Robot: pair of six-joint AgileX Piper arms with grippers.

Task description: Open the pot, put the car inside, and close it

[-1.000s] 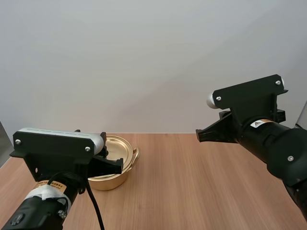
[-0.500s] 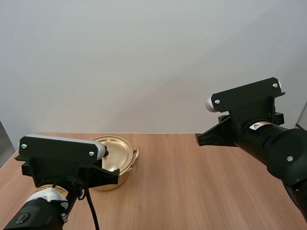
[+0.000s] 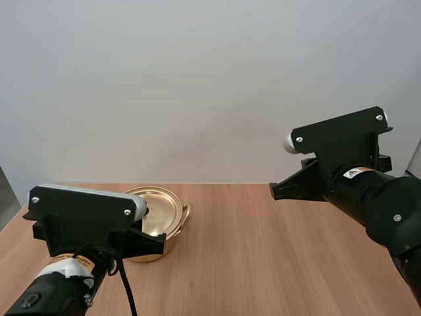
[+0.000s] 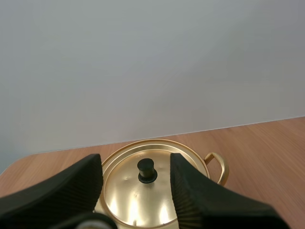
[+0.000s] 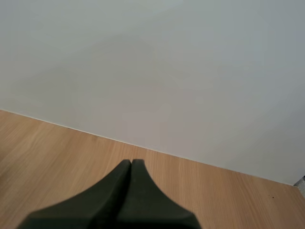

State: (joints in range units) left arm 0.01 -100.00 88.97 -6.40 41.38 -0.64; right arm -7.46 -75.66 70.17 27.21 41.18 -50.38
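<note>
While its two ribbed fingers stand wide apart with nothing pinched between them, the left gripper (image 4: 135,161) hangs released at the near side of the pot (image 3: 156,249). In the left wrist view the black knob (image 4: 147,171) shows through the gap between the fingers, clear of both. The knob sits at the middle of the gold lid (image 4: 143,202), which lies flat on the pot and closes it. A gold loop handle (image 4: 218,165) sticks out from the pot's rim on the side toward the right arm. In the high view the pot stands on the wooden table (image 3: 263,263) at the lower left of the frame, partly hidden behind the left arm. At the right of that frame, well apart from the pot, the right gripper (image 5: 131,165) is held above bare tabletop. Its fingers are clenched together as one dark wedge, grasping nothing, and the tip points toward the frame's middle.
</note>
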